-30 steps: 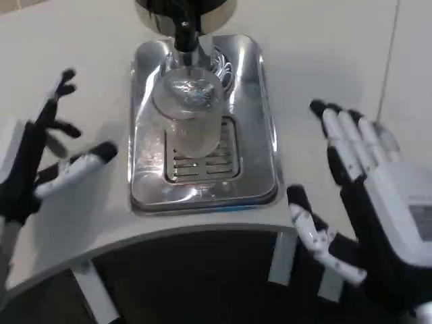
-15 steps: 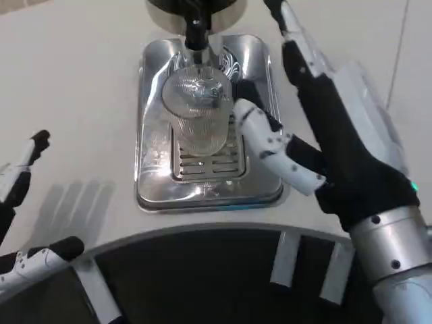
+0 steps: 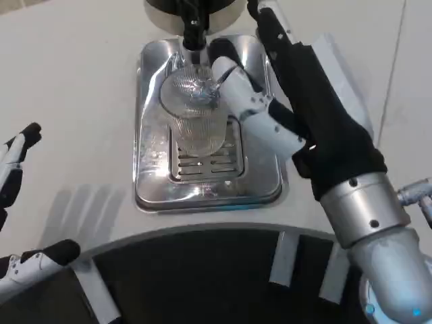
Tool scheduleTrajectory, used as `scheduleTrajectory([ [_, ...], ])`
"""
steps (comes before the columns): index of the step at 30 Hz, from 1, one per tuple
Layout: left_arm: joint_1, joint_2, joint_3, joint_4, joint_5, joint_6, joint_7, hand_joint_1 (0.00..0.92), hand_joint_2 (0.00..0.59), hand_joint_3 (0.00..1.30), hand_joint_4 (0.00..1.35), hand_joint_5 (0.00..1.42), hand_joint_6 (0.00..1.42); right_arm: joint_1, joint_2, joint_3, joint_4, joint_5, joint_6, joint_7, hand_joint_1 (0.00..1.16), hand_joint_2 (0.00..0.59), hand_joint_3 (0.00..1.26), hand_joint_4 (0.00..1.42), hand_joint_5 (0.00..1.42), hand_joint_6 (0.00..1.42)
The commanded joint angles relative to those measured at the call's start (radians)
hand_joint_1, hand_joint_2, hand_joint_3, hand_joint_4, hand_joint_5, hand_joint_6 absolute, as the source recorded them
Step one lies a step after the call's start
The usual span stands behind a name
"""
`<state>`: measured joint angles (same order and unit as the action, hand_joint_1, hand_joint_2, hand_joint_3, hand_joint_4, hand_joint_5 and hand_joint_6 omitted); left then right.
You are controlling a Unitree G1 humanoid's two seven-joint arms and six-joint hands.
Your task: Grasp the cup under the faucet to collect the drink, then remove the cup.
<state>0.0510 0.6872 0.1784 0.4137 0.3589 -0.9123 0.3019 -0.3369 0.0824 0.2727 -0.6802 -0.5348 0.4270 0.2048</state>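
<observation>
The right hand (image 3: 297,115) reaches in from the lower right of the frame toward the upper centre, its silver forearm (image 3: 368,223) angled up across the right side of the picture. Its thumb shows in front of the right side of the cup's rim, and its other fingers extend past the cup toward the top edge of the frame, apart from the thumb; the hand is open, higher than the cup, rather than clenched on it. The cup (image 3: 196,115), a clear ribbed glass, stands upright in the upper centre of the frame, directly below the black faucet (image 3: 192,27) that juts down from the dark base of the dispenser (image 3: 162,10) at the top edge. The cup rests on the slotted grate of a shiny metal drip tray (image 3: 152,182), which sits on the white table (image 3: 74,81) and fills the middle of the frame. At the far left edge, well apart from the tray, the left hand (image 3: 17,202) shows only partly: its fingers are spread apart and hold nothing, one black fingertip at mid-left and another near the lower left corner, above the table's curved front edge.
</observation>
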Motion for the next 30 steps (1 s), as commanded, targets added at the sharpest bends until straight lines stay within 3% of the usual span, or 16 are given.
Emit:
scheduleTrajectory([
  [1,0.028,-0.016,0.021,-0.018,0.0,0.007,-0.015,0.0,0.01,0.0,0.0,0.0,0.01,-0.041,0.001,-0.021,0.043,0.064,-0.038,-0.022,0.32,0.549,0.0,0.0,0.0,0.0],
  [8,0.032,-0.034,0.025,-0.054,0.011,0.027,-0.028,0.0,0.01,0.0,0.0,0.0,0.01,-0.115,0.012,-0.027,0.147,0.153,-0.063,-0.045,0.33,0.544,0.0,0.0,0.0,0.0],
  [16,0.028,-0.048,0.026,-0.055,0.013,0.04,-0.034,0.0,0.009,0.0,0.0,0.0,0.01,-0.189,-0.011,-0.01,0.207,0.181,-0.056,-0.034,0.33,0.54,0.0,0.0,0.0,0.0],
  [30,0.017,-0.044,0.027,-0.007,0.012,0.03,-0.028,0.0,0.008,0.0,0.0,0.01,0.01,-0.317,0.013,0.001,0.374,0.235,-0.103,-0.065,0.31,0.54,0.0,0.0,0.0,0.0],
])
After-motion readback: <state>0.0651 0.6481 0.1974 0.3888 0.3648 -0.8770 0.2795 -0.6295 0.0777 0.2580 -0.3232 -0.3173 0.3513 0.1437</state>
